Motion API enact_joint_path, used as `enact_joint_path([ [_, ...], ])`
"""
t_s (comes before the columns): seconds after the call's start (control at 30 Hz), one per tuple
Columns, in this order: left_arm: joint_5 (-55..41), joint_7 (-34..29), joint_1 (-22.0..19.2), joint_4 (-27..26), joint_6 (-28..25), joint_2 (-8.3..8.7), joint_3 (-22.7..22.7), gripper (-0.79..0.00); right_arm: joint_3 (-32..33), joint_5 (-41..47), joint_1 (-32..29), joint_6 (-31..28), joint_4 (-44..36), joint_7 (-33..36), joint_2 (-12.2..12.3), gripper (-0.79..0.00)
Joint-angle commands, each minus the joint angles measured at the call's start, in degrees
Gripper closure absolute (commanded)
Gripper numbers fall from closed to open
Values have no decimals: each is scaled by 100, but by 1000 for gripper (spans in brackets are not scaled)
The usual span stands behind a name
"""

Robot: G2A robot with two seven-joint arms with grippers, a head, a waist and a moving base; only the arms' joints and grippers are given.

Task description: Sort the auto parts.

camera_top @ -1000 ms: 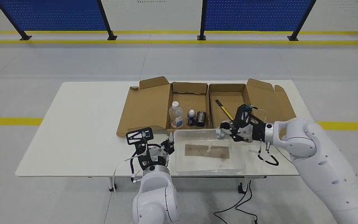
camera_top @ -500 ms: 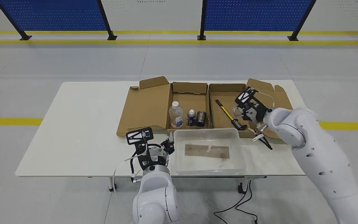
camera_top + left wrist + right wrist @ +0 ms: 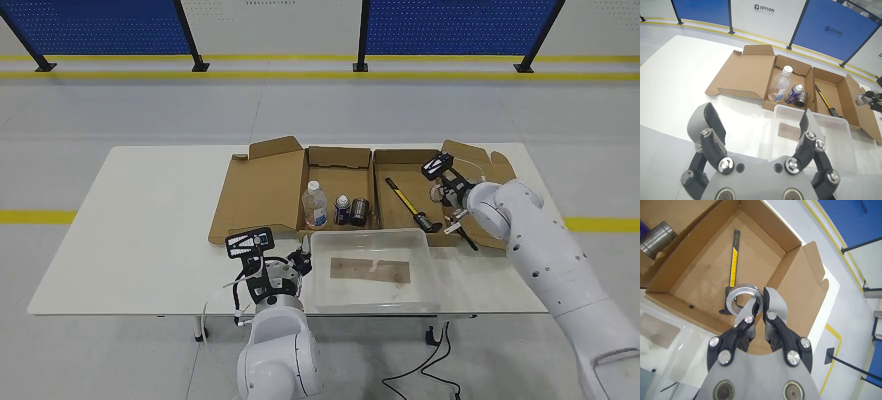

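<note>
A shiny silver metal ring (image 3: 743,288) is pinched by its rim in the right claw (image 3: 760,300), one finger inside the hole and one outside. The ring hangs over the right open brown cardboard box (image 3: 702,266). A long yellow and black measuring tool (image 3: 733,262) lies flat on the floor of that box. The left open brown cardboard box (image 3: 789,64) just beside it holds a clear plastic bottle (image 3: 780,85), a blue spray can (image 3: 792,94) and a short silver metal tube (image 3: 800,97). A clear plastic tub (image 3: 846,128) sits in front of both boxes on the white bench (image 3: 150,220). The left claw (image 3: 757,113) is spread wide, holding nothing, near the tub's left side.
</note>
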Motion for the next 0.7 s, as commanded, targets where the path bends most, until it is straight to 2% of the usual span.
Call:
enact_joint_path([
  [0.0,0,0,0,0,-1,0,0,-785,-112,119,93,5,354,-55,-95,0],
  [0.27,0,0,0,0,-1,0,0,-785,-405,555,452,-282,1474,-278,-423,0],
  [0.57,0,0,0,0,-1,0,0,-785,-716,989,744,-901,2128,-445,-792,0],
  [0.63,0,0,0,0,-1,0,0,-785,-824,1023,801,-960,2250,-454,-896,-225],
  [0.67,0,0,0,0,-1,0,0,-785,-872,1046,829,-1000,2322,-462,-946,-249],
])
